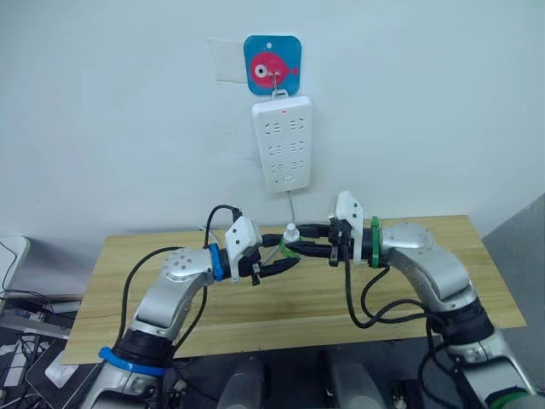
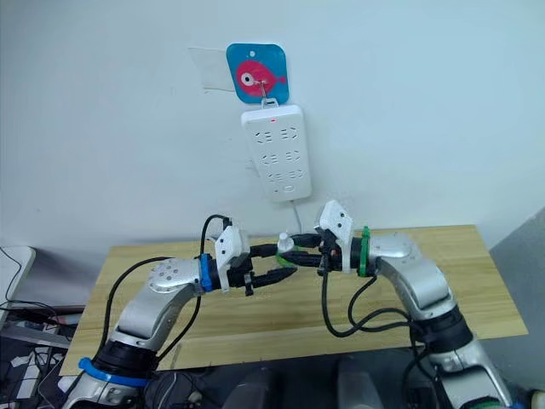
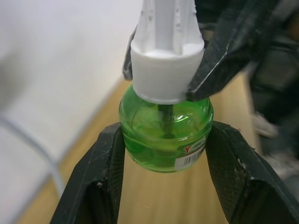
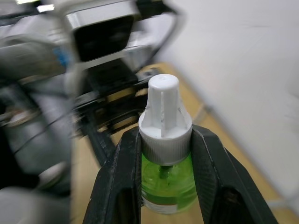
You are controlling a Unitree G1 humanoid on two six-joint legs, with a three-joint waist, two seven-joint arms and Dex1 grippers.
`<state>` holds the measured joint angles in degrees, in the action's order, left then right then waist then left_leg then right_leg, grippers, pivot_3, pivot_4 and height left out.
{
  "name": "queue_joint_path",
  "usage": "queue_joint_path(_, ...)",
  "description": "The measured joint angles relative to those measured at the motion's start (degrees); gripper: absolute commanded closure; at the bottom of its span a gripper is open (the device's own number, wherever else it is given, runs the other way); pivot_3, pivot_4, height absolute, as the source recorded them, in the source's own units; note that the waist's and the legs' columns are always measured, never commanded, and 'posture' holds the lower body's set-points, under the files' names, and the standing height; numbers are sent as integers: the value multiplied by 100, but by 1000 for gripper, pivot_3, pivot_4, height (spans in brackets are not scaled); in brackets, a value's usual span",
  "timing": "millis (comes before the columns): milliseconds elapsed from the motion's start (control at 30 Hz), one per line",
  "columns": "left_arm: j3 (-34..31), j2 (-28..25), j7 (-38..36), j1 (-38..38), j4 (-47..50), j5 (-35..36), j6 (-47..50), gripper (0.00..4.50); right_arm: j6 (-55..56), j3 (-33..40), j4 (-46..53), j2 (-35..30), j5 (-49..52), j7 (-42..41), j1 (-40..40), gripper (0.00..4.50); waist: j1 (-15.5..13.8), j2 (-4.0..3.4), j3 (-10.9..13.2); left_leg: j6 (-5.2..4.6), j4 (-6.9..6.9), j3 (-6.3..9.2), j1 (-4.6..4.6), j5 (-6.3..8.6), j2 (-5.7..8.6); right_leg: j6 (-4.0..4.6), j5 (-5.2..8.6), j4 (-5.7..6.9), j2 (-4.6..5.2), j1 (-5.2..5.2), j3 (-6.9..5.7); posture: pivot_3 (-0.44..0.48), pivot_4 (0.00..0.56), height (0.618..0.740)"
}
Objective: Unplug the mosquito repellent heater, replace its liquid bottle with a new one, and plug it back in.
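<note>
Both arms met above the middle of the wooden table [image 1: 409,290], and between them hung the little green bottle [image 3: 164,135], upright, clear of the tabletop. The left gripper [image 3: 163,140] had its two black fingers [image 3: 100,177] closed against the round green body, one on each side, touching the plastic just below the shoulder, with a strip of printed label showing low on the bottle between them. The right gripper [image 4: 166,144] came in from the opposite side and was clamped on the ribbed white cap [image 4: 164,116]; its fingers [image 4: 122,177] pinched the cap's wide lower collar, while the narrow fluted top stood free above them and the green body hung below. So each pincer was closed down to the width of the part it held, the left on the body and the right on the cap, and a dark wick stem could be seen inside the liquid under the cap. From the head views the bottle [image 1: 290,239] sat right at the meeting point of the two sets of fingers, the left gripper [image 1: 271,260] a little lower than the right gripper [image 1: 306,243]. Beyond the grippers, on the white wall, a long white power strip [image 1: 283,143] hung upright from a hook on a blue square plaque with a pink fish [image 1: 272,65], a small red light near its top, its cord dropping over the table's far edge onto the tabletop.
</note>
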<state>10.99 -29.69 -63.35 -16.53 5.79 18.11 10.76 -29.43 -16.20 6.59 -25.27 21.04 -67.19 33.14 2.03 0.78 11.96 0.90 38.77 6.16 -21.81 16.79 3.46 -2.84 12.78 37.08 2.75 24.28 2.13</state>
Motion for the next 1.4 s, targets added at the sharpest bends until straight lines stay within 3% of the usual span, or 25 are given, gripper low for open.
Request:
queue_joint_path(100, 124, -237, -648, -8, 93, 60, -109, 2318, 231, -313, -513, -33, -2, -1102, 444, 3435, -15, 0, -1, 3, 0, 2, -2, -1, -3, 0, 0, -2, -3, 0, 0, 1, 157, 740)
queue_joint_path(233, 219, -343, -1043, -45, 81, 71, -234, 2318, 415, -475, -907, 41, -12, -1735, 680, 3435, -26, 0, -1, 6, 1, 3, -5, -3, -1, 1, 0, -5, 4, 2, 1, 4, 159, 740)
queue_joint_path(400, 440, -255, -1095, -104, 60, -42, -249, 2318, 398, -342, -889, 219, 248, -1811, 770, 1742, -26, 0, -1, 7, 1, 2, -6, -3, 0, 1, 0, 0, 6, 6, 5, -19, 166, 740)
queue_joint_path(567, 409, -127, -746, -78, 20, -34, -119, 2318, 50, 145, -335, -240, 489, -1444, 448, 23, -55, 2, -2, 18, 1, 8, -9, -9, 1, 1, 0, -3, 12, 5, -1, -46, 171, 740)
queue_joint_path(800, 82, 239, 167, -35, -189, -55, 57, 2318, -263, 596, 749, -401, 422, 46, -653, 23, -2, 2, -2, 4, 2, -2, -7, -1, 1, 1, 0, 4, 13, 9, 7, -76, 179, 740)
queue_joint_path(1067, 57, 454, 775, 3, -180, -173, 175, 2318, -372, 331, 1240, 424, -234, 1996, -911, 23, 6, 2, -2, 23, 2, -3, -6, -12, 3, 1, -1, 4, 13, 8, 8, -81, 181, 740)
queue_joint_path(1400, 59, 432, 784, -39, -167, -183, 267, 2318, -107, 186, 681, 479, -626, 2328, -612, 23, 31, 2, -2, 22, 1, -3, -4, -12, 1, 1, -1, 6, 9, 7, 6, -76, 175, 740)
